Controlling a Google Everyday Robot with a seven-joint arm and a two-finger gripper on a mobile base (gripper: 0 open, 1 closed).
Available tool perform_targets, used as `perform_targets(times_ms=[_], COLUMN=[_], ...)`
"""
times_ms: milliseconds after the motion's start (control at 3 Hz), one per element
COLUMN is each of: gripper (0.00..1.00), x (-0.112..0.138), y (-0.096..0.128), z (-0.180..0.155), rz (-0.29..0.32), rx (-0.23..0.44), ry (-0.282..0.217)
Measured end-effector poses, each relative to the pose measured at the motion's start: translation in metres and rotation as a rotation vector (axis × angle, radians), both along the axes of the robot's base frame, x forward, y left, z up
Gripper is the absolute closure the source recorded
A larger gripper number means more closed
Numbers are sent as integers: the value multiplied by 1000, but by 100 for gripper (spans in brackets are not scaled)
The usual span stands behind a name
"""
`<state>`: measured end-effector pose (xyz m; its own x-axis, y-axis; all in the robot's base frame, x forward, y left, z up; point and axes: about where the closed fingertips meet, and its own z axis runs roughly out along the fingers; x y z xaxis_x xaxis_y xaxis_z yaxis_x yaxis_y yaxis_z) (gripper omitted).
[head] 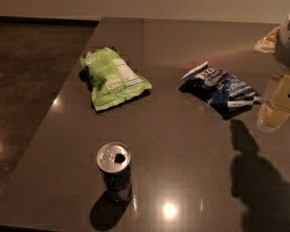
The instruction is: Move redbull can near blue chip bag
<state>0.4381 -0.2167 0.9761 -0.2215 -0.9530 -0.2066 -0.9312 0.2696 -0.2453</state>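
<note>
The redbull can (114,172) stands upright near the front left of the dark table (183,168), its silver top and tab hole facing up. The blue chip bag (221,87) lies flat at the right middle of the table, well apart from the can. My gripper (279,104) hangs at the right edge of the view, just right of the blue chip bag and far from the can. It holds nothing that I can see.
A bright green snack bag (114,79) with a white label lies at the back left. My pale yellowish gripper hangs at the far right edge. The table's left edge drops to a dark floor (24,81).
</note>
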Motion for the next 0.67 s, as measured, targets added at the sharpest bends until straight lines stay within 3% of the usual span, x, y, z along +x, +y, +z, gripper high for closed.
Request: perform_targets(times_ms=[333,667], gripper=[0,0], x=[0,-8], y=[0,17], z=[0,-5], rz=[0,41], rx=[0,60], ry=[0,17])
